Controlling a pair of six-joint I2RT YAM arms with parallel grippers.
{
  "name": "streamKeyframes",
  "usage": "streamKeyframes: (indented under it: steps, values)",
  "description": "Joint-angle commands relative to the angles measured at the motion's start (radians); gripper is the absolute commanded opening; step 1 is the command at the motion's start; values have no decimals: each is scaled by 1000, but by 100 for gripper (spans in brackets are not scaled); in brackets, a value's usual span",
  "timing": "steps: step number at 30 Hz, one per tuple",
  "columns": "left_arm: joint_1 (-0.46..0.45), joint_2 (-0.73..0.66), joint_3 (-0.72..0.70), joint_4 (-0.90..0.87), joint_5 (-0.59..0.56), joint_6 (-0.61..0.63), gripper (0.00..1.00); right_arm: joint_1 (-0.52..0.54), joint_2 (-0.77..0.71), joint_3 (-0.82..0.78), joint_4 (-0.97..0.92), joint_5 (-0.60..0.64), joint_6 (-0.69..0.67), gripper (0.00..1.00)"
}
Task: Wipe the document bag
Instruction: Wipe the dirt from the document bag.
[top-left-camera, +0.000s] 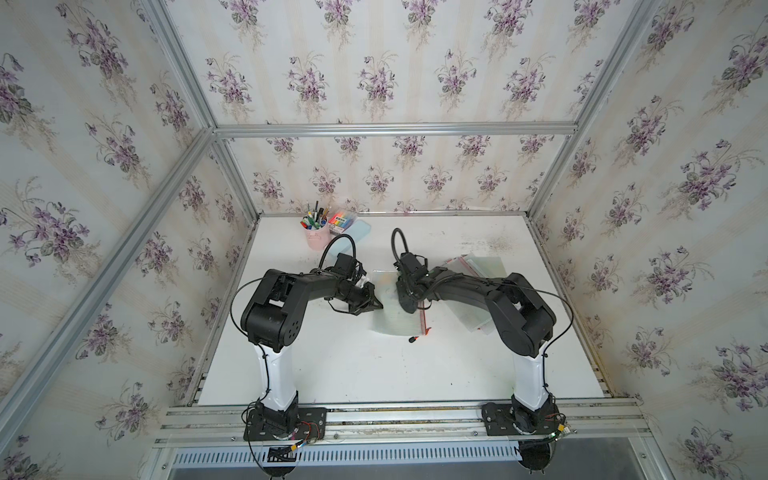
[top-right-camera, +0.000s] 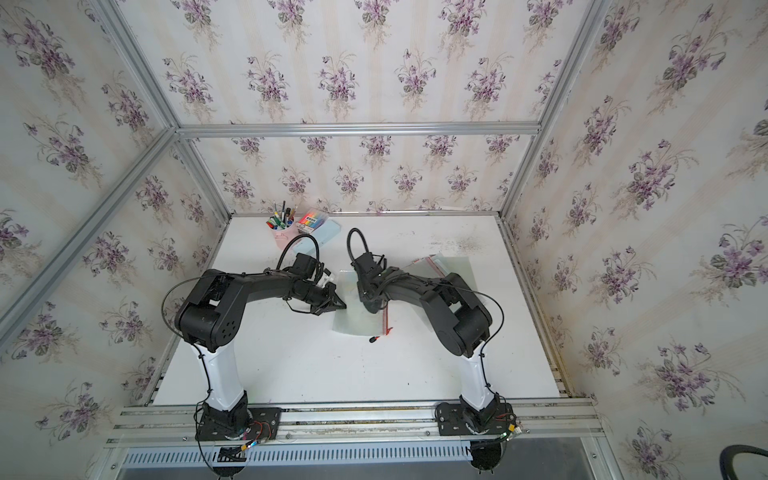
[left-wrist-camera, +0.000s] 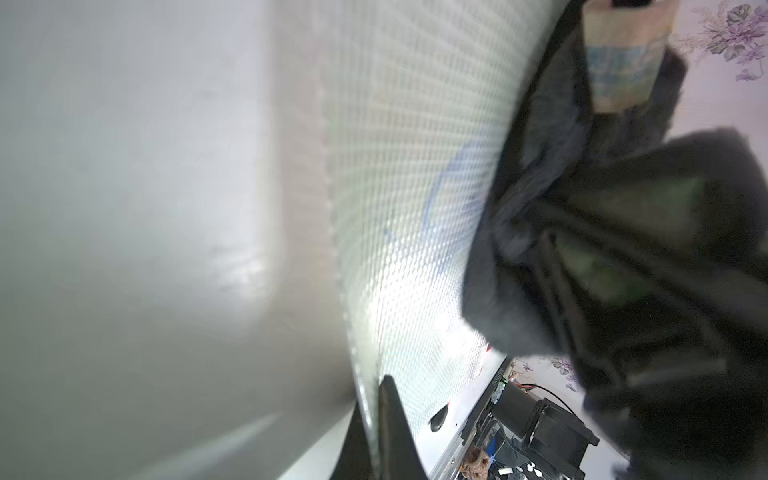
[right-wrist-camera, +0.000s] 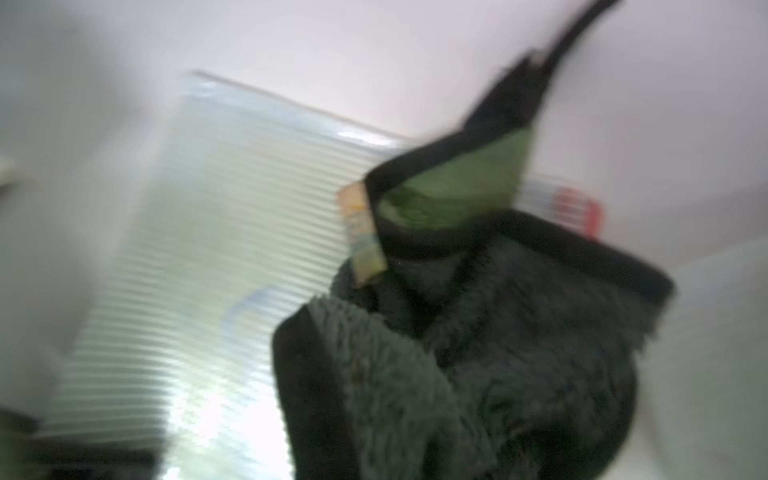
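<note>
No text legible in any view. Candidates checked:
- Small beige-and-blue woven tag (left-wrist-camera: 623, 54) on the dark grey fluffy cloth (right-wrist-camera: 457, 374) gripped by the right gripper (top-left-camera: 405, 305): print blurred, unreadable.
- Flat clear box of coloured markers (top-left-camera: 341, 219), well beyond the left gripper (top-left-camera: 376, 302): any print too small to read.
- Dark strip with pale lettering (left-wrist-camera: 497, 379), past the left gripper's tips: a short row of characters, not resolvable.
- Blue pen strokes (left-wrist-camera: 440, 187) on the translucent mesh-textured document bag (top-left-camera: 395, 322), between the two grippers: scribble, no letters.
</note>
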Motion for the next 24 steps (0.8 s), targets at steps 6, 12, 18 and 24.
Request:
streamKeyframes:
  steps: [6, 12, 18, 24]
  values:
    - [-4, -3, -30, -46, -120, -20, 0, -120, -11, -84, -59, -25, -9, 22]
    - [-3, 0, -41, -38, -118, -23, 0, -27, 52, 45, -62, -73, -39, 22]
    - [-4, -5, -34, -39, -122, -25, 0, 1, 118, 97, -116, -34, -57, 22]
    - [-2, -12, -48, -41, -128, -22, 0, -124, -3, -3, -58, -28, -32, 23]
